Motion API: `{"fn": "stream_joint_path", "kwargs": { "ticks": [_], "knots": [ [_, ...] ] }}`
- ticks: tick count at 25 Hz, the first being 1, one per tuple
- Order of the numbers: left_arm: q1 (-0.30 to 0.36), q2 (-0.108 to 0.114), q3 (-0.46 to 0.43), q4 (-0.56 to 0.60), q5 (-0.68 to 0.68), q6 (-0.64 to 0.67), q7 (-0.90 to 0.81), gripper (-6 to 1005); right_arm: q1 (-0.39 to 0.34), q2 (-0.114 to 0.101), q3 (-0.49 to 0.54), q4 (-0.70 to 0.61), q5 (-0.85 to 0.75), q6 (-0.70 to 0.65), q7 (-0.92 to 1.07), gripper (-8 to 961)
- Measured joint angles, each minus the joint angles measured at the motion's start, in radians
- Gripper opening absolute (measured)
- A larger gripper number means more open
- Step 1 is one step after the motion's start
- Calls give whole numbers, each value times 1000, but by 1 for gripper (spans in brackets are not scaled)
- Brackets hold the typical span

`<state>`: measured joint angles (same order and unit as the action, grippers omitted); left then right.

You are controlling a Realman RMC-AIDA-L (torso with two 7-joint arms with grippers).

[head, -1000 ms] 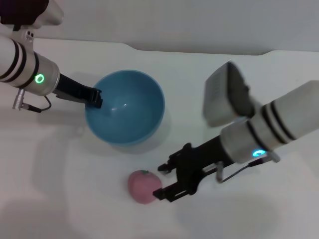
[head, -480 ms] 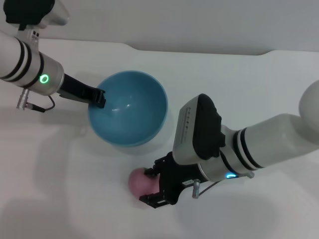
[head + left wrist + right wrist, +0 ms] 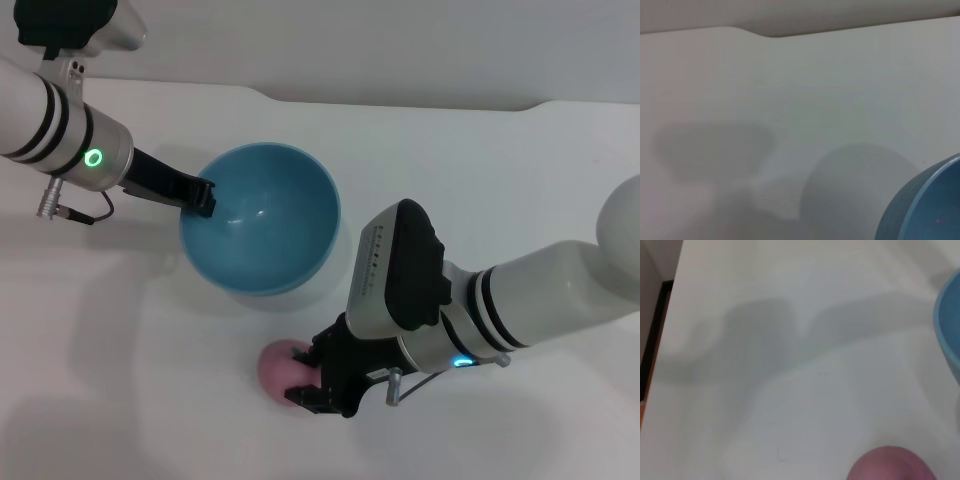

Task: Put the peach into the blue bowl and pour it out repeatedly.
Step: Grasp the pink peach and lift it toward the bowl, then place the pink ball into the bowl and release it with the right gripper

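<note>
The blue bowl (image 3: 300,262) stands empty on the white table, left of centre. My left gripper (image 3: 203,196) is shut on its left rim. Part of the bowl's wall shows in the left wrist view (image 3: 932,205), and its edge shows in the right wrist view (image 3: 951,325). The pink peach (image 3: 277,368) lies on the table in front of the bowl. My right gripper (image 3: 306,376) has one finger on each side of the peach's right half and is closing on it. The fruit still rests on the table. It also shows in the right wrist view (image 3: 892,466).
The white table (image 3: 500,180) has a notched back edge against a pale wall. In the right wrist view the table's side edge (image 3: 662,340) drops off to a dark gap. My right arm's bulky wrist (image 3: 400,275) hangs just right of the bowl.
My right gripper has swung in from the right over the peach and is closing its fingers around it. The left gripper has shifted the bowl slightly to the right.
</note>
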<state>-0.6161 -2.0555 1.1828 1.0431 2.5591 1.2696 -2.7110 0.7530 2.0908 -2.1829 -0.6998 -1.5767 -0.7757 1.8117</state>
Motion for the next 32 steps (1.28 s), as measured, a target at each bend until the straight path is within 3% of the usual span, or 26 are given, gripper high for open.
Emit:
{"fn": "stream_joint_path", "kwargs": {
  "ticks": [5, 9, 15, 21, 22, 23, 24, 28, 32],
  "knots": [
    [-2, 0, 18, 0, -1, 0, -1, -1, -14, -3, 19, -12, 16, -36, 1, 384],
    [-11, 0, 28, -2, -1, 0, -2, -1, -54, -16, 141, -20, 40, -155, -2, 206],
    [-26, -2, 63, -7, -4, -3, -2, -1, -161, -41, 451, -7, 28, -396, -95, 162],
    [-62, -8, 168, -13, -11, -15, -26, 0, -283, -73, 779, 5, 25, -634, -188, 129],
    [-65, -8, 188, -13, -11, -21, -35, 0, -306, -74, 854, 4, 25, -679, -198, 123],
    [-69, -9, 212, -13, -12, -29, -47, 0, -345, -77, 1002, 2, 24, -778, -216, 118],
    [-69, -9, 212, -13, -12, -29, -47, 0, -345, -77, 1002, 2, 24, -778, -216, 110],
    [-89, -12, 324, -14, -55, -44, -101, 0, -380, -84, 1216, -6, 3, -924, -234, 76],
    [-112, -12, 398, -14, -135, -44, -142, 1, -388, -86, 1279, -10, -12, -960, -233, 55]
  ]
}}
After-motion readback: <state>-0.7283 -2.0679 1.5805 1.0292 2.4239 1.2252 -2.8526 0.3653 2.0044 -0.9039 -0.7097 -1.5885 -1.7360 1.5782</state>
